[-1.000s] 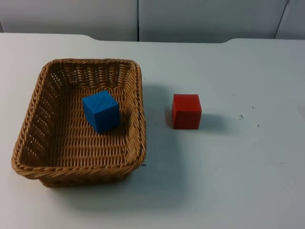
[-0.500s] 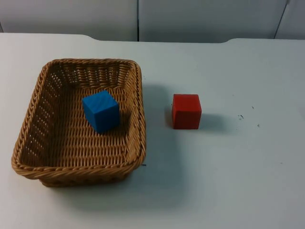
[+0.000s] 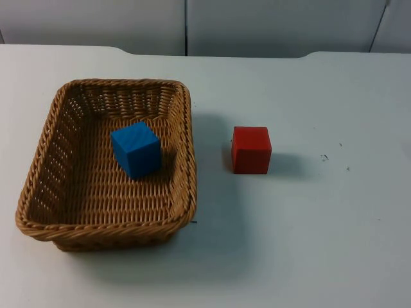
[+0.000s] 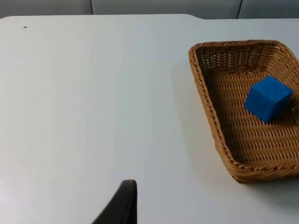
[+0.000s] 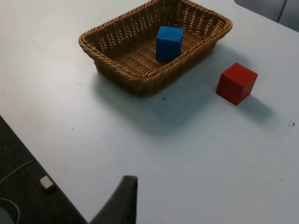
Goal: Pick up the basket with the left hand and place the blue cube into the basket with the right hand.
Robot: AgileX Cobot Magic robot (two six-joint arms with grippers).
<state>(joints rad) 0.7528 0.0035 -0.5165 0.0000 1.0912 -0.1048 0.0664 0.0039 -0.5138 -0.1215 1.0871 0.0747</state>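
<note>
A brown wicker basket (image 3: 109, 226) rests on the white table at the left. The blue cube (image 3: 135, 149) lies inside it, near the middle of the woven floor. In the left wrist view the basket (image 4: 209, 108) and the blue cube (image 4: 268, 98) lie well off to one side of my left gripper (image 4: 122, 205), which hangs over bare table, apart from the basket. In the right wrist view my right gripper (image 5: 122, 198) is high and far back from the basket (image 5: 122, 70) and the blue cube (image 5: 168, 43), near the table's edge.
A red cube (image 3: 251, 149) stands on the table just right of the basket, a short gap away; it is also seen as the red cube (image 5: 236, 83) beside the basket. A grey partition wall (image 3: 257, 25) closes the far side. Dark floor (image 5: 23, 177) lies beyond the table edge.
</note>
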